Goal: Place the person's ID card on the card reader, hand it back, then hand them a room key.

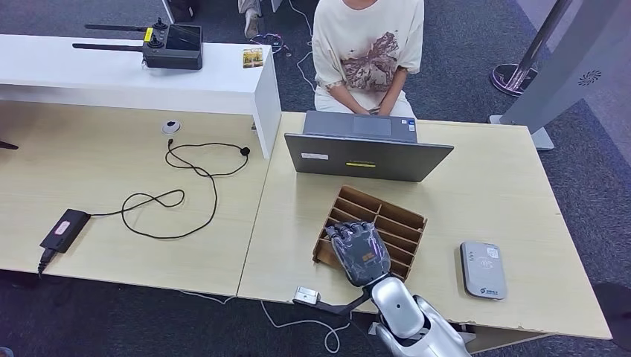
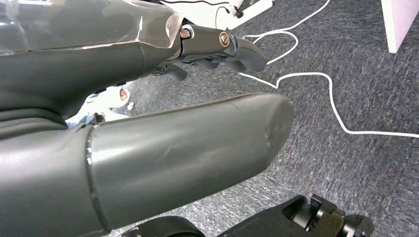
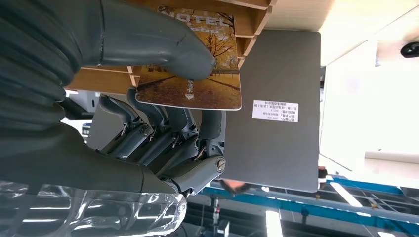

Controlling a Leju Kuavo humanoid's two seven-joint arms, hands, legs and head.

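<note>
Room key [image 3: 190, 74] sits pinched between the right robot hand's [image 1: 361, 251] thumb and fingers [image 3: 163, 123], over the wooden organizer [image 1: 387, 216].

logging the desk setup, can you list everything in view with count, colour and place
room key card: 1, autumn-tree print, pinched in the right hand
wooden divider box: 1, brown, desk centre, under the hand
card reader: 1, grey, desk right
laptop: 1, grey, open toward the person
black cable: 1, left table
power adapter: 1, black, left table edge
remote controller: 1, black, white shelf
small card: 1, yellowish, white shelf
person: 1, cream T-shirt, seated behind the laptop
right hand: grey, over the box
left hand: grey, above carpet
</note>
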